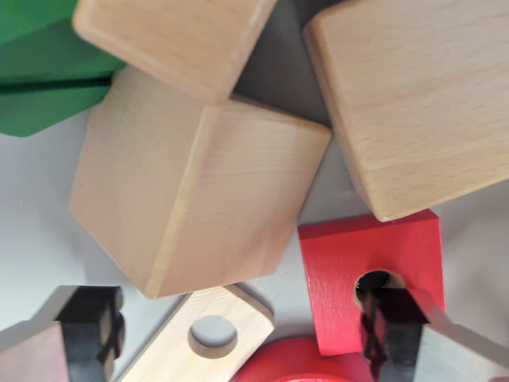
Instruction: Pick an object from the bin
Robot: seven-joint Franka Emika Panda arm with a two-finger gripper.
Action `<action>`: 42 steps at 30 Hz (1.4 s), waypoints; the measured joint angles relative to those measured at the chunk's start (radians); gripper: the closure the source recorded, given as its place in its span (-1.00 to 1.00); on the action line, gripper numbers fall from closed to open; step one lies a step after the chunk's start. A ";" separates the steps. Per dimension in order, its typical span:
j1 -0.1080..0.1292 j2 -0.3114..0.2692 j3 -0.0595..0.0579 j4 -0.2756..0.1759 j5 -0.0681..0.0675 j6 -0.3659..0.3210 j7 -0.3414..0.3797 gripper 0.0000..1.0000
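Looking down through the wrist camera, I see my gripper [238, 334] spread wide with nothing between its black fingers [91, 326], hanging close over the bin floor [36, 231]. A big plain wooden block [199, 191] fills the middle. Below it lies a small wooden piece with a hole [211, 334]; a red block with a hole [370, 274] sits to its lower right, green pieces [40, 72] to its upper left.

Green block [40, 72] cut by top and left edges. Two plain wood blocks [179, 36] [421, 95] run off top and right. Red round piece [298, 362], holed wood strip [203, 338] cropped at bottom. Red block's hole [380, 282] partly hidden by right fingertip [390, 330]; gripper [238, 338] state possibly open.
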 joint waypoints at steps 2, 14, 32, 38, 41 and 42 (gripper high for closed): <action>0.000 0.000 0.000 0.000 0.000 0.000 0.000 1.00; 0.000 -0.001 0.000 0.001 0.000 0.000 0.000 1.00; 0.000 -0.003 0.000 0.001 0.000 -0.001 0.000 1.00; 0.000 -0.026 -0.001 -0.006 0.000 -0.013 0.000 1.00; 0.001 -0.041 -0.002 -0.010 0.000 -0.024 0.000 1.00; 0.001 -0.047 -0.002 -0.011 0.000 -0.029 0.000 1.00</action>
